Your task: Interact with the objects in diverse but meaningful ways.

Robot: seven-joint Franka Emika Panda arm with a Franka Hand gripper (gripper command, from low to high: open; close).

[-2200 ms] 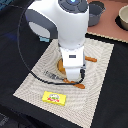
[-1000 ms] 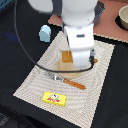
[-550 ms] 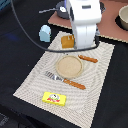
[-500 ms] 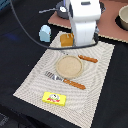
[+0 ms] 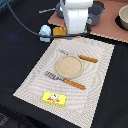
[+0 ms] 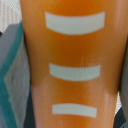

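Note:
An orange rectangular block (image 6: 75,55) with three white stripes fills the wrist view, held between grey fingers (image 6: 6,75) at both edges. In the exterior view my gripper (image 5: 62,33) is shut on this orange block (image 5: 59,31) seen against the back of the placemat. Whether the block touches the surface I cannot tell. A light-blue and white carton (image 5: 45,33) stands right beside it, on the exterior view's left. A flat yellow packet (image 5: 54,98) with a red mark lies at the placemat's near edge.
A round tan plate (image 5: 68,65) sits mid-placemat (image 5: 97,90), with an orange-handled knife (image 5: 83,58) behind it and a fork (image 5: 65,81) in front. Two grey pots (image 5: 123,17) stand on a brown mat at the back right. A black cable (image 5: 22,25) arcs at the left.
The arm has moved the orange block away from over the plate. The plate is now uncovered.

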